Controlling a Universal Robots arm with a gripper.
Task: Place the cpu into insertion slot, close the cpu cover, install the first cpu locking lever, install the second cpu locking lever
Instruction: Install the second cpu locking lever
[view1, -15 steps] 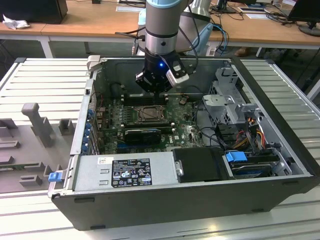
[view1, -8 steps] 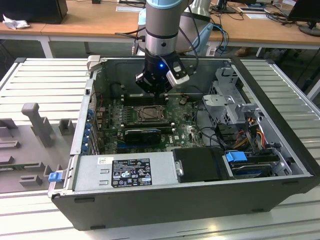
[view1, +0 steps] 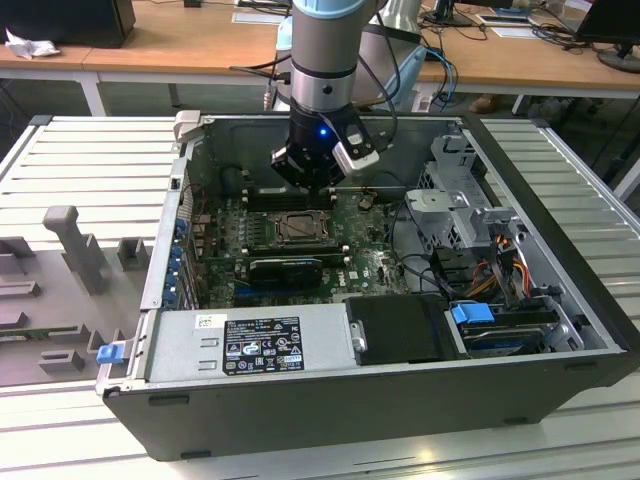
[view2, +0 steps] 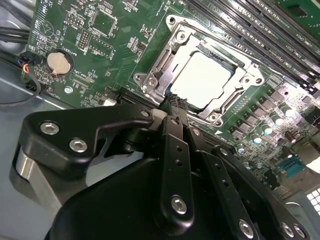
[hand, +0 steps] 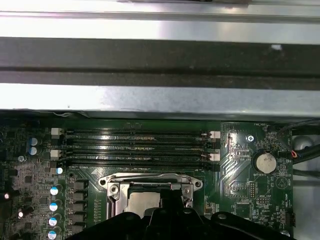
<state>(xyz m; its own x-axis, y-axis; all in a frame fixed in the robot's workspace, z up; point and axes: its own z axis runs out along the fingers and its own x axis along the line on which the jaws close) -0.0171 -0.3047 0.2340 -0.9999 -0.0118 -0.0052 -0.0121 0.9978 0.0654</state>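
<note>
Fingers (view2: 172, 102) pressed together, empty, tips at edge of cpu cover (view2: 165, 60); cpu (view2: 200, 80) seated in insertion slot (view2: 227, 67).

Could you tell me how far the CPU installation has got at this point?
Done: the cpu sits in the insertion slot, and the cpu cover lies flat around it, its pale face showing through the cut-out. In hand: the gripper has its jaws closed together at the cover's edge, holding nothing visible. Left: I cannot tell whether either locking lever is latched.
</note>
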